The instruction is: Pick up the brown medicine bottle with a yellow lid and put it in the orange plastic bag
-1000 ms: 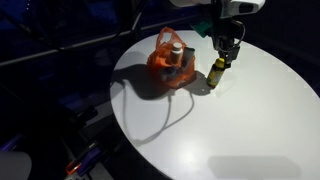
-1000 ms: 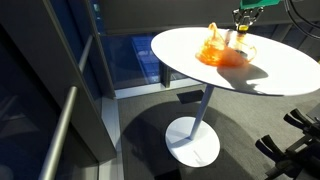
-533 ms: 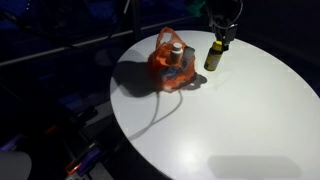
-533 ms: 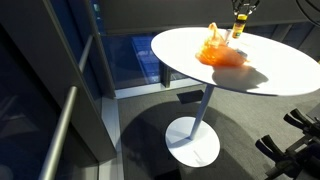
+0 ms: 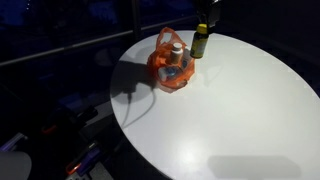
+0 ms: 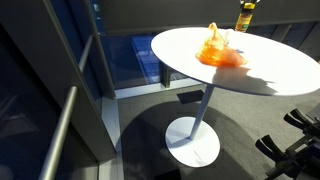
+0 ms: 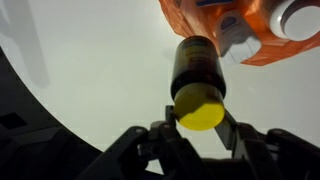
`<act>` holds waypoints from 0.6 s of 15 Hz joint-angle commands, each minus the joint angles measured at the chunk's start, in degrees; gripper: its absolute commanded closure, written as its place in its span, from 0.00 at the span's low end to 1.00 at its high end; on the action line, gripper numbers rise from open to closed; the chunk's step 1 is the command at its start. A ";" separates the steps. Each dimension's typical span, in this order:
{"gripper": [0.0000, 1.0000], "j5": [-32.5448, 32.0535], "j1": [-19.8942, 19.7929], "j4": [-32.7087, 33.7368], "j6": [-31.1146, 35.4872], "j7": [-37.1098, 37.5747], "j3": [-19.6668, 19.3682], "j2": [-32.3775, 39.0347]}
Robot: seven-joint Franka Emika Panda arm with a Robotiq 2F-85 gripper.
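Note:
The brown medicine bottle [image 7: 197,68] with its yellow lid [image 7: 198,106] hangs in my gripper [image 7: 198,118], which is shut on the lid. In both exterior views the bottle [image 5: 200,42] [image 6: 244,18] is lifted off the white round table [image 5: 230,110], above and just behind the orange plastic bag [image 5: 170,63] [image 6: 217,50]. The gripper itself is mostly cut off at the top of both exterior views. In the wrist view the bag [image 7: 250,28] lies at the upper right, holding a white bottle with a white cap [image 7: 297,20].
The table [image 6: 270,70] stands on a single white pedestal [image 6: 195,140]. The table's edge shows in the wrist view [image 7: 30,90], with dark floor beyond. Dark equipment [image 6: 295,150] sits on the floor beside the table.
My gripper has lifted the bottle off the table and carried it up and towards the bag; it was standing on the table beside the bag a second ago.

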 commanded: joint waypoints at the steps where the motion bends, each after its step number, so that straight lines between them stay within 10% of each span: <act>1: 0.81 -3.36 0.28 -6.90 -1.67 1.62 2.37 -8.04; 9: 0.81 -2.02 -1.09 -11.13 1.28 0.77 8.03 -9.51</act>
